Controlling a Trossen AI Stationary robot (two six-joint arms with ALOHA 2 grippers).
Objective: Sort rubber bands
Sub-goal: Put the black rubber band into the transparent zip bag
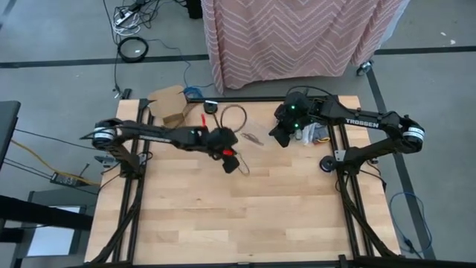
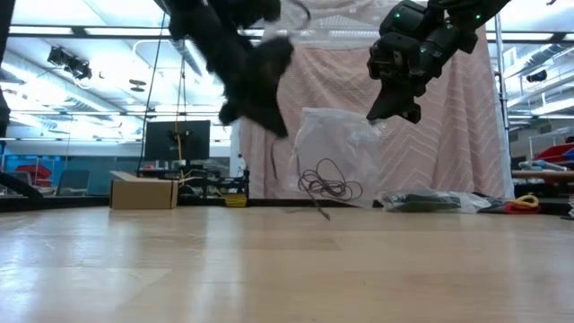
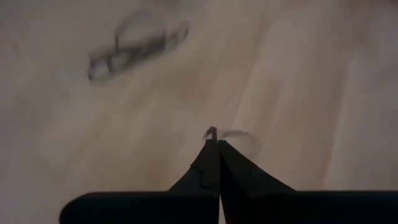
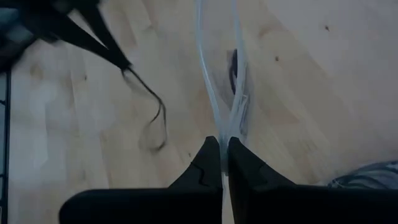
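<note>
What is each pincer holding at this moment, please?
Left pincer: closed on a thin dark rubber band, lifted above the table.
Right pincer: closed on the clear plastic bag, held up.

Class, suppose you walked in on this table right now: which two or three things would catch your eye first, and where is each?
First, the clear plastic bag hanging above the table's far middle, pinched at its top by the shut right gripper, with dark rubber bands inside. Next, the left gripper near the table's centre, shut on a thin dark rubber band dangling from its tips. A cardboard box sits at the far left corner.
</note>
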